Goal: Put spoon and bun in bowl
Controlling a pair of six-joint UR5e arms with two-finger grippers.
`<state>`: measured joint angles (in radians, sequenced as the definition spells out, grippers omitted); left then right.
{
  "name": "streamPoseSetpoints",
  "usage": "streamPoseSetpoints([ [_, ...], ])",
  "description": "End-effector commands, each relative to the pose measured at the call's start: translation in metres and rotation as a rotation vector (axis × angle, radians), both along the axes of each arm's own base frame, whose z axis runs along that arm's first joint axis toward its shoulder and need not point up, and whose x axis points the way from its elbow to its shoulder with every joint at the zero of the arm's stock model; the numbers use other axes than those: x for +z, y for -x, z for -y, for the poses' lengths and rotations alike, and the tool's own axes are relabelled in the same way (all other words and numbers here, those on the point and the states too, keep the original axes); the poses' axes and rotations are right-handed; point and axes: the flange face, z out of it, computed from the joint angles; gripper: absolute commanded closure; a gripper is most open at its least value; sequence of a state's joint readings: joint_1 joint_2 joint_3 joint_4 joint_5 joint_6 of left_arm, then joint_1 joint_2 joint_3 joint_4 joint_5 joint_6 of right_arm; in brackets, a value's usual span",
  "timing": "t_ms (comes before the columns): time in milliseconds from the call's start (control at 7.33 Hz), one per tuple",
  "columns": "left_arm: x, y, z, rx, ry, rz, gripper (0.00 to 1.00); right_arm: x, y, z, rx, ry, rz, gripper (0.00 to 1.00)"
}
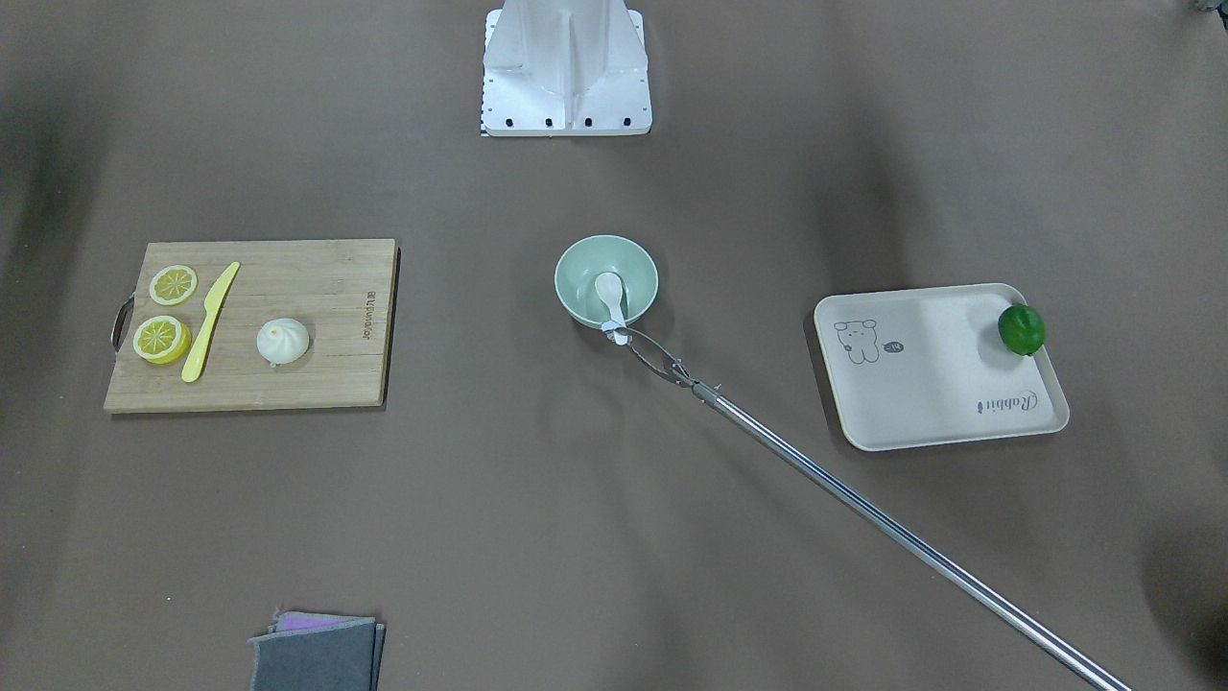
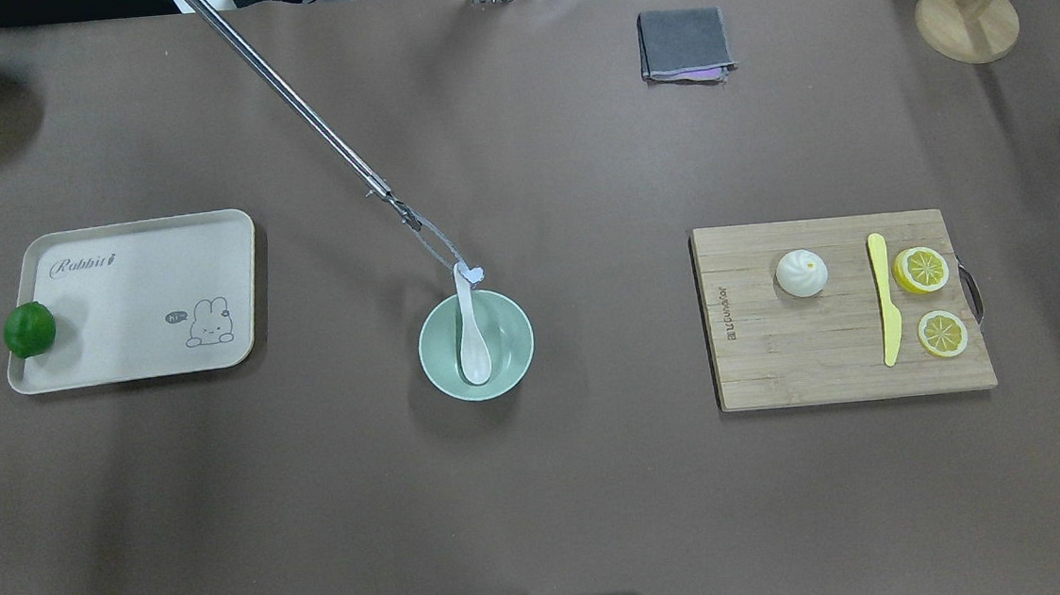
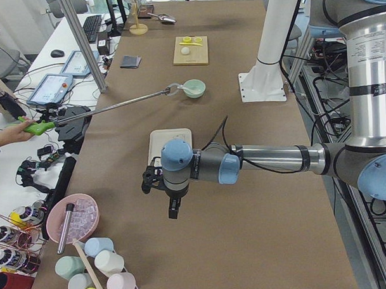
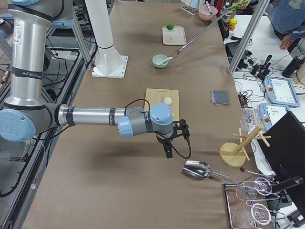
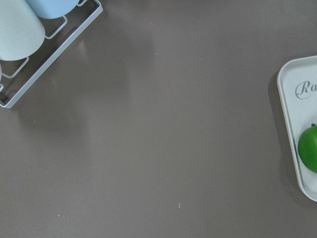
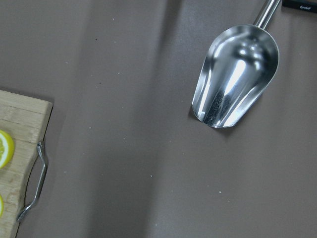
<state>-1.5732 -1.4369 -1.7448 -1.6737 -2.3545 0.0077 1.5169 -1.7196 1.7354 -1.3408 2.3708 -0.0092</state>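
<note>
Left end: the left gripper (image 3: 174,210) is hanging over bare table beside the tray (image 2: 115,311); we cannot tell whether its jaws are apart or together.

Centre: the spoon (image 2: 471,340) is lying in the bowl (image 2: 516,341), its handle over the rim, with a reacher pole's (image 2: 287,94) claw touching the handle tip.

Right: the bun (image 2: 800,272) is sitting on the cutting board (image 2: 780,353). The right gripper (image 4: 168,152) is hanging beyond the board, and its jaws are likewise unreadable.
</note>
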Motion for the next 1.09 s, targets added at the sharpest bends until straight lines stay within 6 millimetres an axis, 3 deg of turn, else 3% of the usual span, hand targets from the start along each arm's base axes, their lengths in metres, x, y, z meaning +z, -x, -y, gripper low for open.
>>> streamPoseSetpoints([
  [0, -0.01, 0.0, -0.002, 0.007, -0.026, 0.002, 0.02, 0.001, 0.004, 0.001, -0.01, 0.019, 0.003, 0.0],
  [955, 0.002, -0.004, -0.004, 0.008, 0.005, -0.012, 0.02, -0.002, 0.007, 0.004, -0.015, 0.002, 0.005, 0.0],
])
